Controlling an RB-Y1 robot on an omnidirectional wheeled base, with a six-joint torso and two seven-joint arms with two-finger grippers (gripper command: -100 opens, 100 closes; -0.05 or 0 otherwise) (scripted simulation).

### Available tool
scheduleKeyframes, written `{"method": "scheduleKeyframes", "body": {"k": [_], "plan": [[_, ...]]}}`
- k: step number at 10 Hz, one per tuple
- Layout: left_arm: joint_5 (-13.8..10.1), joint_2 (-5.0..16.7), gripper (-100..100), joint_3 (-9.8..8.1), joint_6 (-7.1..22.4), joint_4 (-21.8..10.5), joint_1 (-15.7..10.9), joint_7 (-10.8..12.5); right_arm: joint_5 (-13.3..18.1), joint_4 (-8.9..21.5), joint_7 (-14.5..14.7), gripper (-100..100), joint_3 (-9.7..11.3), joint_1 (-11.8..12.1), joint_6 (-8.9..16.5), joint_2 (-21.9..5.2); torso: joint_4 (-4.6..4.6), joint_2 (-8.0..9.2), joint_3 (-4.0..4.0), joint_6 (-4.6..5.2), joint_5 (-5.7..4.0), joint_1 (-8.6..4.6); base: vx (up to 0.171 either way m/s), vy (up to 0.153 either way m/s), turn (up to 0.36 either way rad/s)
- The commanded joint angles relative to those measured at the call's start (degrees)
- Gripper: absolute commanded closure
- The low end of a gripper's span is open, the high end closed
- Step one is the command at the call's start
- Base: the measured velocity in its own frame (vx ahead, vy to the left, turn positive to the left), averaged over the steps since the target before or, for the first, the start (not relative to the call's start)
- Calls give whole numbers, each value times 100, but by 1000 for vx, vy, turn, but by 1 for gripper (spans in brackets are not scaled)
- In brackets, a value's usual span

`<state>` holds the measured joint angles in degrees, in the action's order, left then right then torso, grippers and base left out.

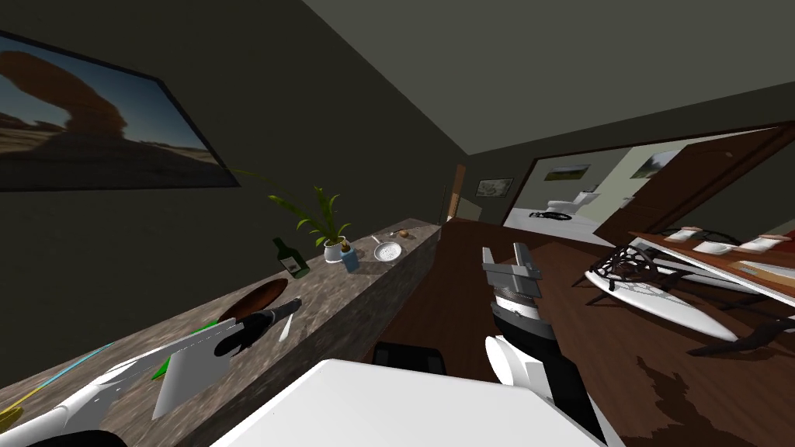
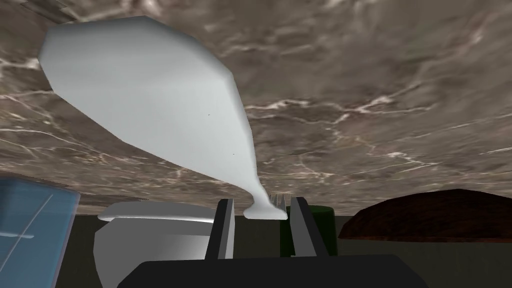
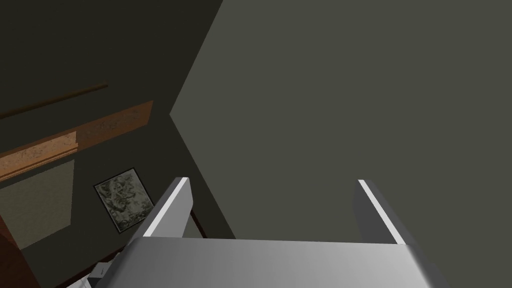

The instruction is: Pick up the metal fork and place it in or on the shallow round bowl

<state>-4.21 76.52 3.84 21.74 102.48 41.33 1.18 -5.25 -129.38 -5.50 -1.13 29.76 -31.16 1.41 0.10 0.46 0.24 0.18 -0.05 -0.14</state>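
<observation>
You have left hand (image 2: 262,201) clamped on fork (image 2: 150,100), near brown bowl (image 2: 435,217) on marbled surface (image 2: 380,75), right hand (image 3: 271,184) well apart from bowl, its fingers (image 3: 172,205) spread.

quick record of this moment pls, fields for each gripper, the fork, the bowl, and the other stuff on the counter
left gripper: shut on the narrow end of the fork, low over the counter
right gripper: open, raised, away from the counter
fork: pale grey; cannot tell whether it is lifted
bowl: brown, shallow, on the counter, apart from the fork
other things: green bottle, potted plant and blue cup, further along the counter
</observation>
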Motion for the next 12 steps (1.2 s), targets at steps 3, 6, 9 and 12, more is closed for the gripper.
{"method": "scheduleKeyframes", "body": {"k": [3, 6, 9, 12], "plan": [[18, 253, 100, -230, 313, 59, -111, 97, 0, 0, 0, 0, 0, -1, 0, 0, 14, 65, 39, -14, -4, -5, -280, -9, -185], [42, 505, 100, -418, 600, 140, -215, 198, 0, 1, 0, 0, 0, -1, 1, 0, 20, 87, 53, -19, -9, -6, -295, -15, -178], [-39, 745, 100, -539, 778, 150, -267, 319, 0, 1, 0, 0, -1, 0, 0, 0, 19, 70, 45, -12, -14, -5, -247, 2, -179], [-353, 990, 100, -550, 754, 0, -194, 465, 0, 1, 0, 0, -2, 1, 0, -2, 11, 34, 24, -16, -2, 44, -152, 82, -174]]}}
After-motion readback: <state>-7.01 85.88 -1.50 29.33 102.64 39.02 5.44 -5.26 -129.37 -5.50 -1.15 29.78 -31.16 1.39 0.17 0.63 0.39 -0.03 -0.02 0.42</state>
